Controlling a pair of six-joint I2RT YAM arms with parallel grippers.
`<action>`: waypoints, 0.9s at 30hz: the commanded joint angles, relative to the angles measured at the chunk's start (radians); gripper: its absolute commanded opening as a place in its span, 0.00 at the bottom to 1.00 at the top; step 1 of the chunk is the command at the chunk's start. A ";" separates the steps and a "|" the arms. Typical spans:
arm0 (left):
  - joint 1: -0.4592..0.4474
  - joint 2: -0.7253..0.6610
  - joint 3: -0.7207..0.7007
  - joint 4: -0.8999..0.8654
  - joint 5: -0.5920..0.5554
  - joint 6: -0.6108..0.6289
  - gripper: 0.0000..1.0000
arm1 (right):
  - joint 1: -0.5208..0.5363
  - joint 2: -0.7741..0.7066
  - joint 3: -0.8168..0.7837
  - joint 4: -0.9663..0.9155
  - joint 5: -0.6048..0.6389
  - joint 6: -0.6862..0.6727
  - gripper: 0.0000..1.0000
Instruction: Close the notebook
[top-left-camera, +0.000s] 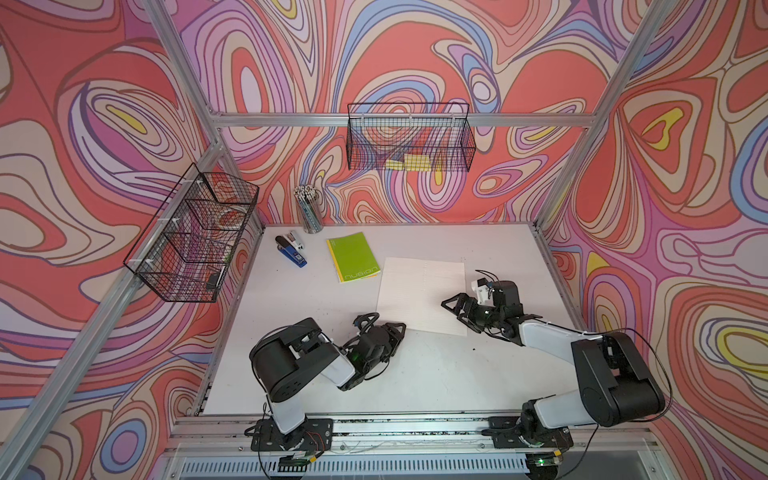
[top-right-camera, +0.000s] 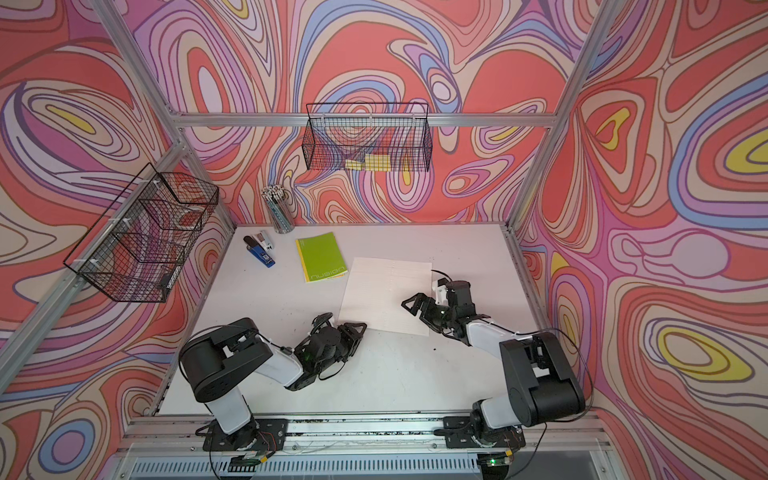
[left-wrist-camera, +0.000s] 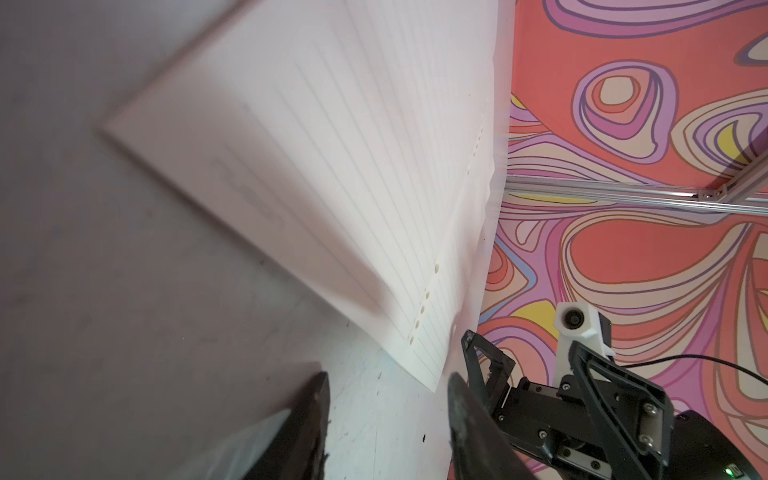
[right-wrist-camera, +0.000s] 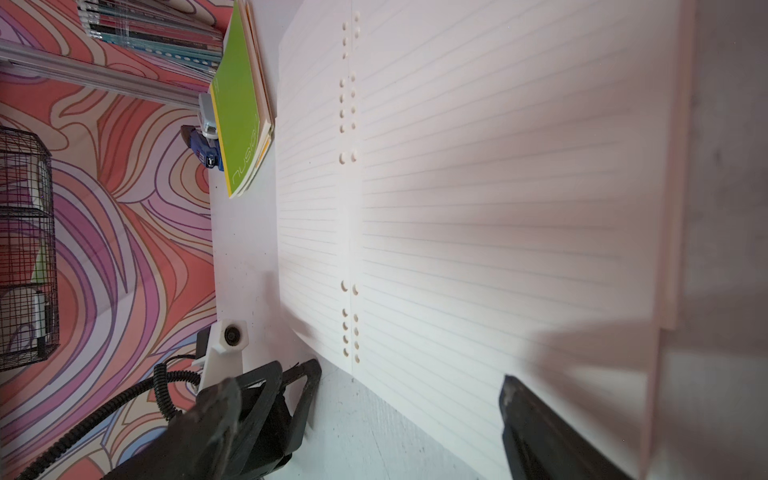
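The notebook (top-left-camera: 419, 291) (top-right-camera: 386, 291) lies open and flat on the white tabletop (top-left-camera: 415, 374), right of centre, showing blank cream pages with faint ruled lines. The right wrist view shows two rows of punched holes running along its middle fold (right-wrist-camera: 349, 158), and page edges stacked in thin layers at one side.

Just beside its far left corner lies a closed green notebook (top-left-camera: 353, 255), apart from it by a narrow gap. Farther left is a blue and black stapler (top-left-camera: 291, 249), and behind that a clear cup of pencils (top-left-camera: 309, 208) against the back wall. Black wire baskets hang on the left wall (top-left-camera: 195, 237) and the back wall (top-left-camera: 409, 137); the back one holds yellow note pads (top-left-camera: 409, 162).

The left tool (top-left-camera: 392, 332) (left-wrist-camera: 386, 390) sits low at the notebook's near left corner, fingers apart and holding nothing. The right tool (top-left-camera: 453, 307) (right-wrist-camera: 370, 395) hangs over the near right part of the pages, fingers spread wide and holding nothing
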 joint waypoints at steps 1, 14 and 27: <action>-0.013 0.035 0.006 0.060 -0.036 -0.050 0.47 | -0.004 0.021 -0.014 0.019 0.009 0.009 0.98; -0.066 0.160 0.022 0.167 -0.178 -0.149 0.44 | -0.006 0.012 -0.021 0.002 0.012 0.007 0.98; -0.075 0.253 0.047 0.239 -0.270 -0.154 0.43 | -0.008 -0.021 -0.022 -0.034 0.010 -0.010 0.98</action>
